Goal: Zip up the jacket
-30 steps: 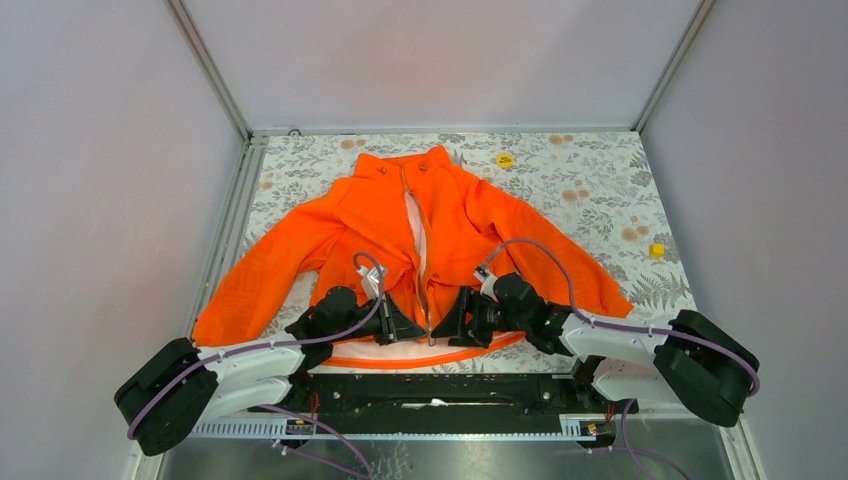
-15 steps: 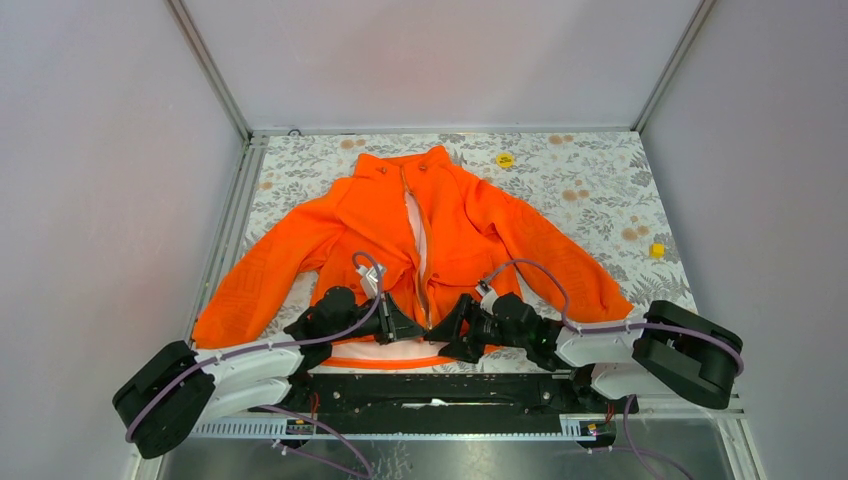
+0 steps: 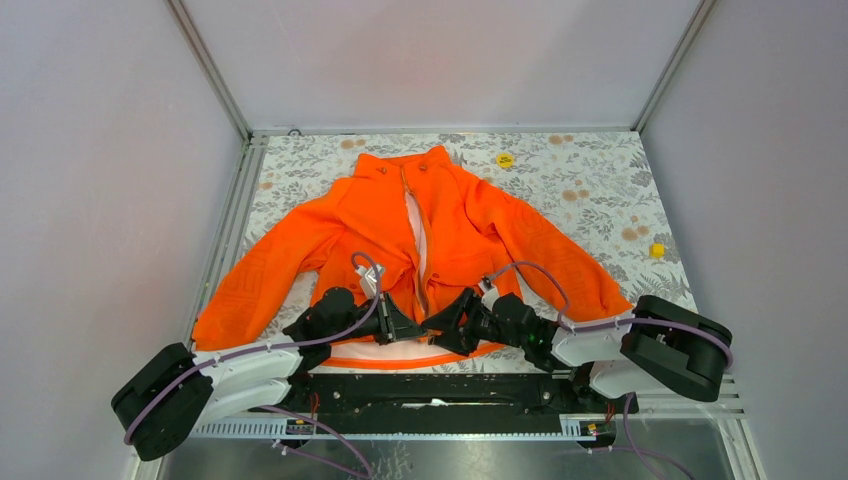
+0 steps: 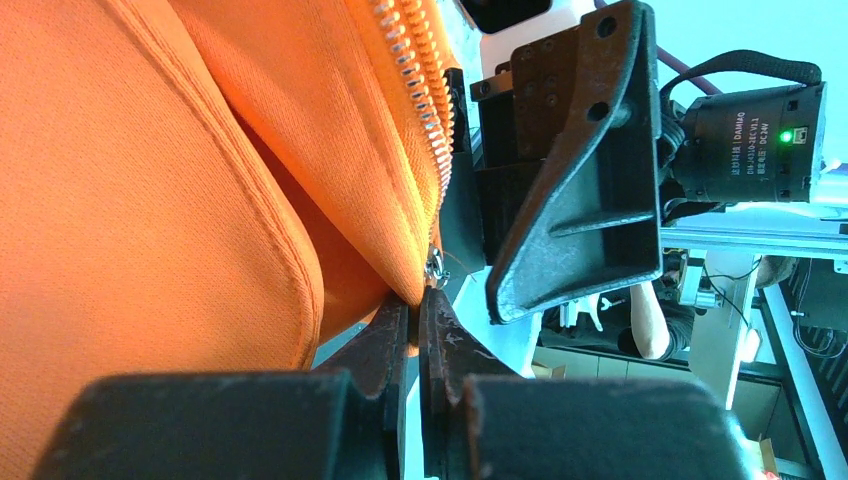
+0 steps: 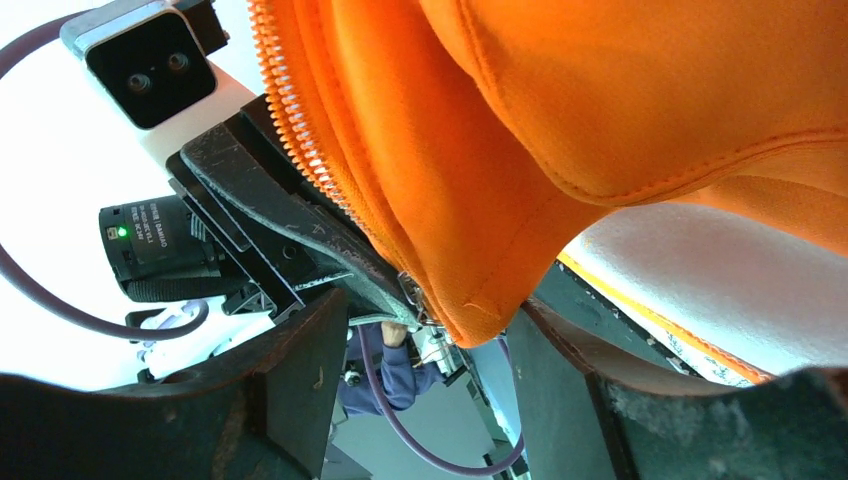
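The orange jacket (image 3: 460,225) lies flat on the table, collar at the far side, front open with white lining showing. My left gripper (image 3: 415,328) is shut on the jacket's bottom zipper edge; in the left wrist view (image 4: 418,310) the fabric corner and a small metal zipper part sit between the closed tips. My right gripper (image 3: 445,325) is open right beside it. In the right wrist view (image 5: 428,310) its jaws stand wide on either side of the other panel's bottom corner (image 5: 480,300), without touching it. Zipper teeth (image 5: 295,110) run up that edge.
A floral cloth (image 3: 600,180) covers the table. A yellow round disc (image 3: 505,159) lies at the far side and a small yellow block (image 3: 656,250) at the right. A metal rail (image 3: 232,215) runs along the left; walls close in on three sides.
My right arm has turned its open gripper beside the left gripper at the jacket's hem. The left gripper has stayed shut in place.
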